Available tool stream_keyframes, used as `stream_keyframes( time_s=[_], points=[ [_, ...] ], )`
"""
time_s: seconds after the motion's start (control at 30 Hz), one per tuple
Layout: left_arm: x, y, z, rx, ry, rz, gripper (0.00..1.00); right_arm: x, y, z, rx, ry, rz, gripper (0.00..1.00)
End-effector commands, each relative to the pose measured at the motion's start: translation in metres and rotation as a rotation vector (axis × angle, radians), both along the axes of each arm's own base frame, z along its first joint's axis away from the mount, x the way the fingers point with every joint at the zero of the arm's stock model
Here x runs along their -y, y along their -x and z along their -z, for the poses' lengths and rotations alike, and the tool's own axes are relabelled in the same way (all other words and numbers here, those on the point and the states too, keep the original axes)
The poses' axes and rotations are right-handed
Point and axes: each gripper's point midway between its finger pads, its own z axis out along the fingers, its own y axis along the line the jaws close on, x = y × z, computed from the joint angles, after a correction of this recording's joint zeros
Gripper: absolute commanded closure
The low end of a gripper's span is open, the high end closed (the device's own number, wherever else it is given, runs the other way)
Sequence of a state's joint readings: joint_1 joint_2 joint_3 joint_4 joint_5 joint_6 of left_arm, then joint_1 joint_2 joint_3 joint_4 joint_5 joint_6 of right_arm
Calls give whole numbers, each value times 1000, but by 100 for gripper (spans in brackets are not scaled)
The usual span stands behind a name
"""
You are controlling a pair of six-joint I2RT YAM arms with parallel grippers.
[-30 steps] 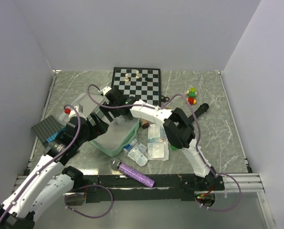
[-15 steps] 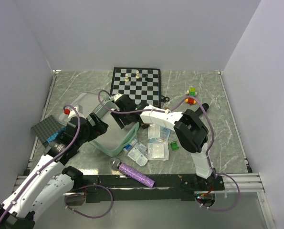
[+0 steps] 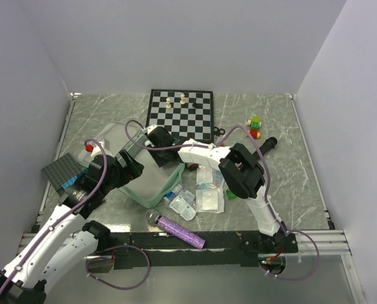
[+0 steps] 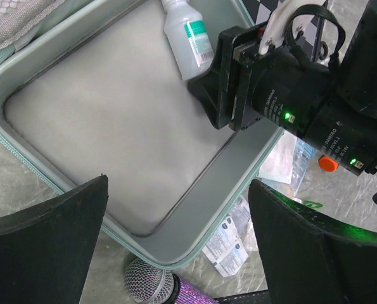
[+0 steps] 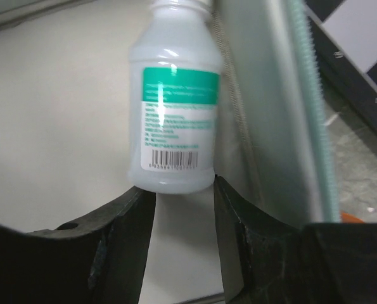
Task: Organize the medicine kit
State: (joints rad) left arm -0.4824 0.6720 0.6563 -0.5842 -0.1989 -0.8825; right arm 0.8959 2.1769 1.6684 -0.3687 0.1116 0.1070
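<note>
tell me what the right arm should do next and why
Probably lift the right gripper back out of the medicine kit: the white bottle lies on the lining just past its fingertips, not between them, beside the kit's wall. The packets beside the kit are not yet in, so one of those looks next.

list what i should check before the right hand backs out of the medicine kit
1. Bottle lying inside the medicine kit: ok.
2. Right hand free of the bottle: ok. The bottle lies ahead of it, not between its fingers.
3. Left hand open and holding nothing: ok.
4. Lid folded open: ok.
5. Bottle cap closed: cannot tell, since it is cut off in both wrist views.
6. All supplies packed: not ok. Packets lie outside the kit.
</note>
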Motion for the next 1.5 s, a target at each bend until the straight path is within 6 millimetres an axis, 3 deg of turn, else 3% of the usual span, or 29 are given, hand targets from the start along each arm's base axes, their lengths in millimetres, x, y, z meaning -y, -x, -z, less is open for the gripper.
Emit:
stream_keyframes(
  time_s=[0.0,0.13,0.27,0.5,0.67,0.77,0.9,1.07,1.2,1.3,1.47],
  points=[
    [4,-4,-10,21,18,5,4,-3,-35,-30,130,-29,94,52],
    [3,-5,-10,14,11,-2,4,8,-48,-42,191,-1,183,51],
    [2,-4,-9,15,12,-8,4,17,-48,-54,220,-7,205,48],
    [1,-5,-11,22,15,-11,4,12,-28,-97,248,-138,161,33],
    [1,-4,-12,29,19,-9,4,-1,-5,-125,237,-197,91,32],
    [2,-4,-12,30,20,-8,4,-27,14,-122,156,-249,-28,43],
    [2,-4,-13,30,20,-7,4,-50,24,-94,50,-230,-89,58],
    [2,-4,-13,32,26,-5,4,-67,31,-62,-62,-221,-113,64],
    [3,-3,-13,30,26,0,4,-65,23,-40,-93,-171,-67,66],
    [3,-3,-11,26,21,-1,4,-50,7,-29,-80,-133,26,67],
    [4,-4,-11,27,24,3,4,-36,-9,-30,-51,-152,107,66]
  ],
)
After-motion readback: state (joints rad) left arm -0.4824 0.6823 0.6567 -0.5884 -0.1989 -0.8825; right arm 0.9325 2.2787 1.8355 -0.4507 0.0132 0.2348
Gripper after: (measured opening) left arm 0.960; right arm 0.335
